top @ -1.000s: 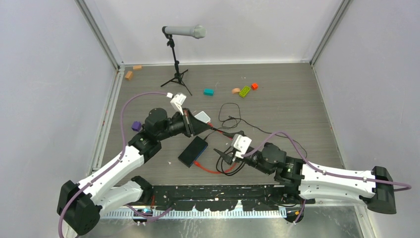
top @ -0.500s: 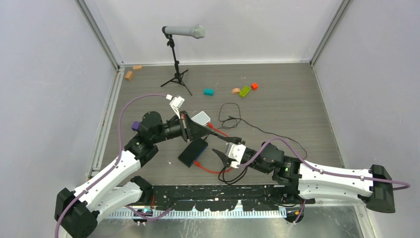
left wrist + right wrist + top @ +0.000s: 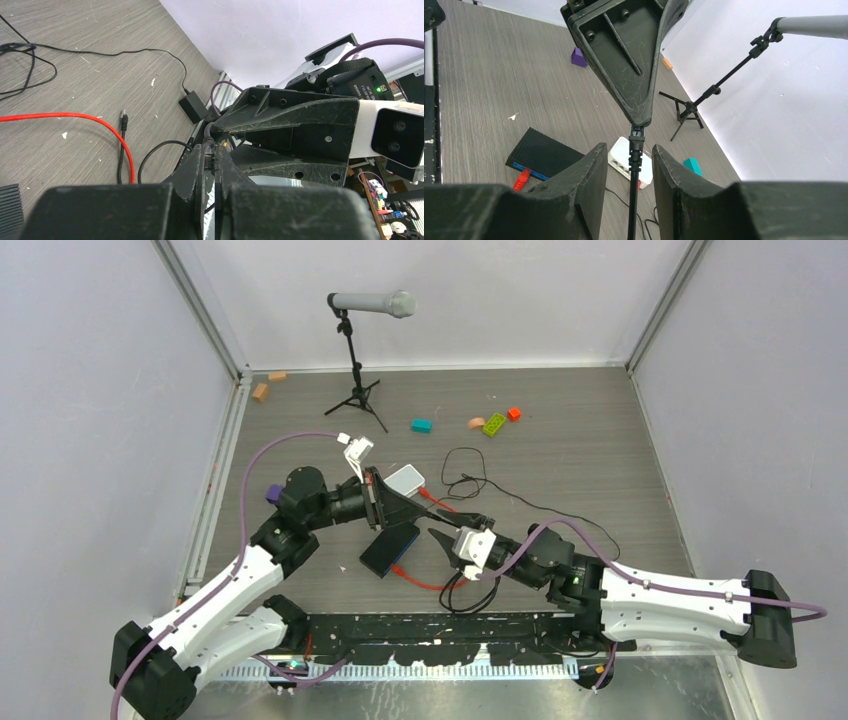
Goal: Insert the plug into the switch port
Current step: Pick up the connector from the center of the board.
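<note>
Work surface: grey wood-grain tabletop (image 3: 560,430), matte, marked with small pale flecks and scuffs. Enclosure: plain pale lilac walls on three sides, namely back wall (image 3: 500,290), left wall (image 3: 90,440) and right wall (image 3: 760,440), joined at the rear corners by bare aluminium posts (image 3: 200,308). A slotted metal rail (image 3: 450,670) runs along the near edge. Lighting even and diffuse; shadows soft.

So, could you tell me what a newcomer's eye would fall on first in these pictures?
Probably the two arms nose to nose mid-table: the left gripper has its jaws shut on the end of a thin black cable, while the right gripper has its jaws apart on either side of that cable. Next, the bright red cable looping over the grey table near the flat black box, and the microphone at the back.
</note>
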`<control>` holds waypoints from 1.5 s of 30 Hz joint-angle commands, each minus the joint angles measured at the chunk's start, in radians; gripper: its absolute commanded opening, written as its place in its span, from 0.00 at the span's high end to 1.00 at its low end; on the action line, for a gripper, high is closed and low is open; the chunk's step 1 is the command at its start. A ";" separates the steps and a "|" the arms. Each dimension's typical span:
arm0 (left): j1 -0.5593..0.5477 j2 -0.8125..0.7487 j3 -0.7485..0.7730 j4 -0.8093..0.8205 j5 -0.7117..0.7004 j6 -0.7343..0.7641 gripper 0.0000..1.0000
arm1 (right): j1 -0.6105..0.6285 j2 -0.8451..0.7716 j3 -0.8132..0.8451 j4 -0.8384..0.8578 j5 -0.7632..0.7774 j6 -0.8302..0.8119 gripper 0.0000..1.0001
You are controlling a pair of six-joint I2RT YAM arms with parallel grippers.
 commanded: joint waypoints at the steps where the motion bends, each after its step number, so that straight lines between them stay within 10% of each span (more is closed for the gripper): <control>1: -0.003 -0.024 0.003 0.066 0.048 -0.004 1.00 | -0.001 0.005 0.047 0.061 0.035 -0.024 0.59; 29: -0.013 -0.020 -0.003 0.080 0.054 -0.006 1.00 | 0.000 0.041 0.071 0.047 0.063 -0.021 0.79; 33: -0.014 -0.017 0.005 0.075 0.052 -0.004 1.00 | 0.000 0.031 0.067 0.043 0.069 -0.024 0.59; 37: -0.013 -0.009 0.010 0.076 0.051 -0.002 1.00 | 0.000 0.021 0.063 0.039 0.074 -0.025 0.58; 45: -0.013 -0.007 0.011 0.080 0.052 -0.005 1.00 | -0.001 0.018 0.066 0.029 0.074 -0.028 0.74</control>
